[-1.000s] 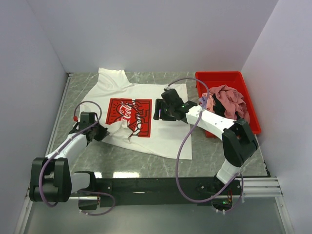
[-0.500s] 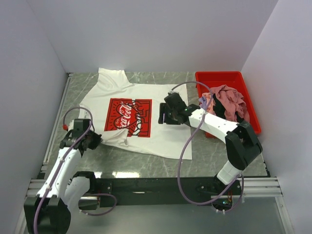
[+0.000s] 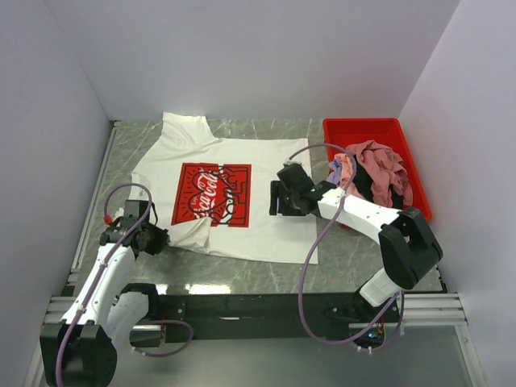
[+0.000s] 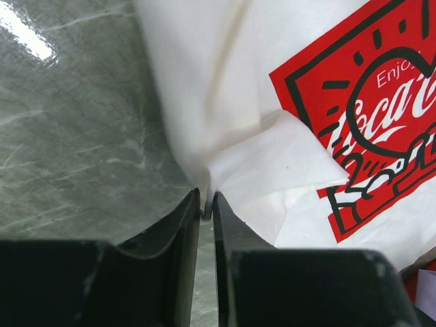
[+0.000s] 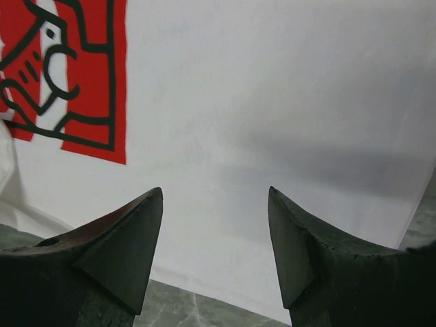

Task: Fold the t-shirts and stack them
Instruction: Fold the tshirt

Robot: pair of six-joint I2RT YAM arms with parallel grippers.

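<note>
A white t-shirt (image 3: 266, 169) with a red Coca-Cola print (image 3: 211, 194) lies spread on the marble table. My left gripper (image 3: 160, 239) is shut on the shirt's near-left edge, where the cloth bunches into a small fold (image 4: 272, 160) between the fingertips (image 4: 206, 204). My right gripper (image 3: 274, 198) is open and empty, hovering over the plain white cloth (image 5: 272, 116) right of the print. Dusty pink and lavender t-shirts (image 3: 372, 167) lie heaped in the red bin.
The red plastic bin (image 3: 364, 129) stands at the back right. Grey walls close in the table on three sides. Bare marble (image 3: 161, 270) shows along the near edge and the left (image 4: 75, 136).
My left gripper has pulled the shirt's edge toward the near left, and the lower left of the shirt is still folded over. My right gripper has drifted slightly right and nearer over the shirt.
</note>
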